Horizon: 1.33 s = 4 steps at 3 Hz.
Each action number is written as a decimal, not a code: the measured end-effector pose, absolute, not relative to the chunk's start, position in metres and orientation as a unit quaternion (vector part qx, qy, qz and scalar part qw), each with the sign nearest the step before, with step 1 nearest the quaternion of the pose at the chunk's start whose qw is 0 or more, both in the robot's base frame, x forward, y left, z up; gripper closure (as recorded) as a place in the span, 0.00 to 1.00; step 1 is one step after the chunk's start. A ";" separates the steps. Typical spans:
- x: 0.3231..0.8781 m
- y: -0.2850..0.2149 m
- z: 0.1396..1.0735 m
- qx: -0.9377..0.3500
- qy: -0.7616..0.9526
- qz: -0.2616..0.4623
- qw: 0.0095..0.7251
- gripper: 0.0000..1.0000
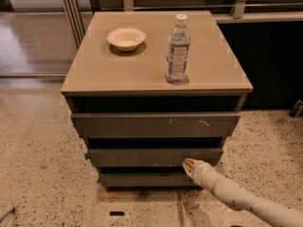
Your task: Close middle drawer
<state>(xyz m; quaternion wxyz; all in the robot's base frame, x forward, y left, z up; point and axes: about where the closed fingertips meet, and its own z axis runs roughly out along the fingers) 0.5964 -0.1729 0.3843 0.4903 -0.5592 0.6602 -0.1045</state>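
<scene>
So it's a boxy cabinet [156, 74] with a smooth matte tan top and three flat, handle-less grey-brown fronts stacked under it. The middle drawer [137, 157] is the plain one in the centre of the cabinet's face, a wide shallow slab with a dark strip of shadow above it. The top front [142, 125] above it is wider and has pale scratch marks, and the bottom front [137, 179] is shorter and plain. On the cabinet top there's a shallow round cream bowl [126, 38] towards the back left and an upright clear plastic bottle [178, 51] with a white cap right of centre. The speckled floor [38, 164] around the cabinet looks like terrazzo. The off-white tubular arm [236, 197] comes up low from the cabinet's front right, and the gripper [188, 164] is pinched to a tapered tip, holding nothing, touching the middle drawer's front near its lower right end
</scene>
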 end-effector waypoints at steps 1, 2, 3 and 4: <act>0.575 -0.164 0.385 -0.589 0.671 -0.046 0.448 1.00; 0.558 -0.171 0.401 -0.617 0.680 0.004 0.396 1.00; 0.550 -0.181 0.420 -0.639 0.680 0.043 0.357 1.00; 0.531 -0.172 0.415 -0.652 0.674 0.076 0.339 1.00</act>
